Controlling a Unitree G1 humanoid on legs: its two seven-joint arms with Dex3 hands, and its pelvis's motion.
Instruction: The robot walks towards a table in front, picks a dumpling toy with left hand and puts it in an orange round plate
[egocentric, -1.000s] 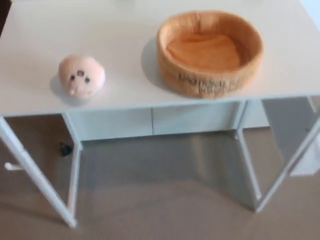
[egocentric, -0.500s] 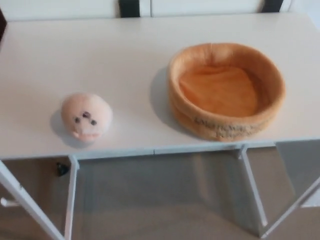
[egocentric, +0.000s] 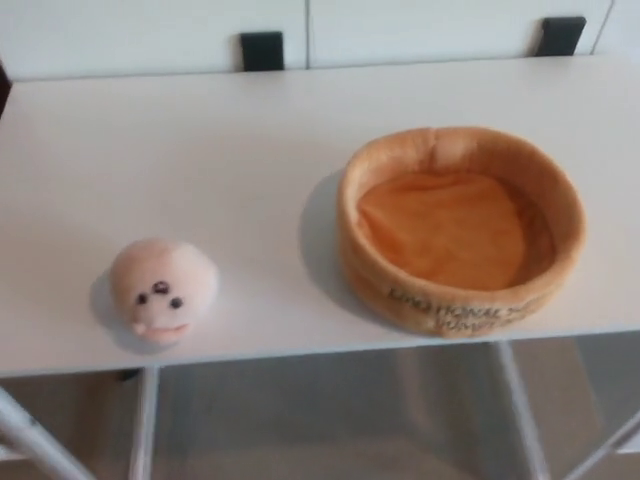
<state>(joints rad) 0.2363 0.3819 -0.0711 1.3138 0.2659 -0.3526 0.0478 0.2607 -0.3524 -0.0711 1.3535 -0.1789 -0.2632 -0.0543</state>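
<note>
Dumpling toy (egocentric: 162, 290) near table (egocentric: 200, 150) front edge, well apart from plate (egocentric: 460, 230); lettering blurred; fingers unseen.

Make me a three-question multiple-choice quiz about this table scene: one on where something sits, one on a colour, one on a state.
1. Where is the dumpling toy relative to the orange round plate?
A. inside it
B. to its left, apart from it
C. behind it

2. What colour is the table?
A. white
B. black
C. green

3. What is in the plate?
A. the toy
B. a robot hand
C. nothing

Answers: 1 B, bare tabletop shows between toy and plate. 2 A, the whole top is white. 3 C, only its orange bottom shows.
</note>
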